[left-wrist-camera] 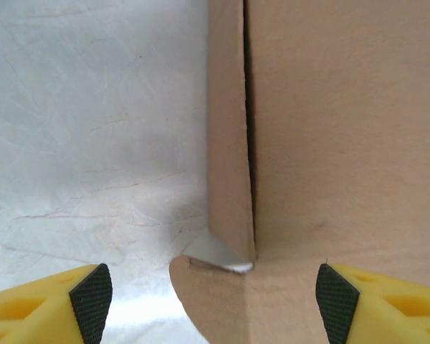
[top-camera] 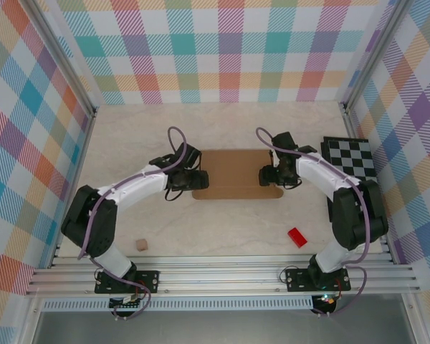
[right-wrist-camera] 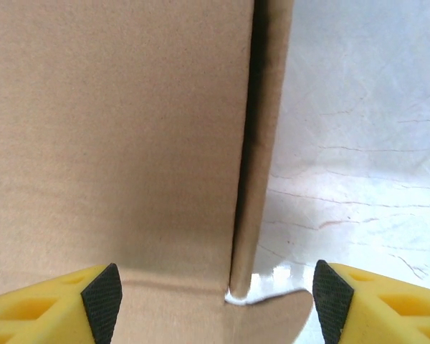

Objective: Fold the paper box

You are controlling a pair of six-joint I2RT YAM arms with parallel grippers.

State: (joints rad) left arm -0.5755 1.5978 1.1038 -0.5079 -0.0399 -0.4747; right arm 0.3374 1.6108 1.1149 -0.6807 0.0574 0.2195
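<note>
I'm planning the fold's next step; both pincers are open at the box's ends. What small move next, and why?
Probably ease both forward and shut them on the side flaps. The left pincer is open astride the left flap, which looks partly raised beside the main panel of the paper box; the right pincer mirrors it at the right flap. Neither grips anything yet.

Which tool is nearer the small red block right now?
Right. The right tool sits at the right edge of the paper box, just beyond the red block; the left tool is at the opposite edge, farther away.
</note>
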